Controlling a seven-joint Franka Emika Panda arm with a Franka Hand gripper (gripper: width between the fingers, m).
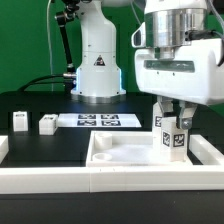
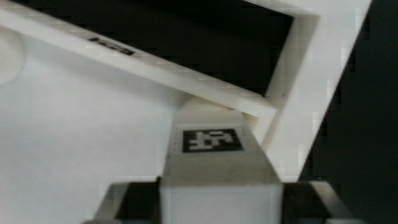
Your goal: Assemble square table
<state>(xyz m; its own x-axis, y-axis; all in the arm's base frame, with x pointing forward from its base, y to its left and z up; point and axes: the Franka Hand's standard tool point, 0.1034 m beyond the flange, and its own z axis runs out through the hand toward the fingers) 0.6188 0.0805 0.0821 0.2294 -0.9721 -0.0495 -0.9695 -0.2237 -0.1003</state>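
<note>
Nearest runs the white rail [image 1: 60,182]; behind it the square top [image 1: 120,153] lies on the desk [image 1: 30,104]. My hand [image 1: 171,121] grips a leg [image 1: 172,141] upright over one corner; next, I judge, seat and twist it.

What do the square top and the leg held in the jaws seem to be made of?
The square top looks like white plastic, smooth and matte: even colour, moulded rim. The leg seems the same white plastic, carrying a printed black-and-white tag.

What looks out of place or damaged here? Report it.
Nothing stands out: the gripper holds one leg upright at a corner of the square top; two other legs sit apart on the black surface.
</note>
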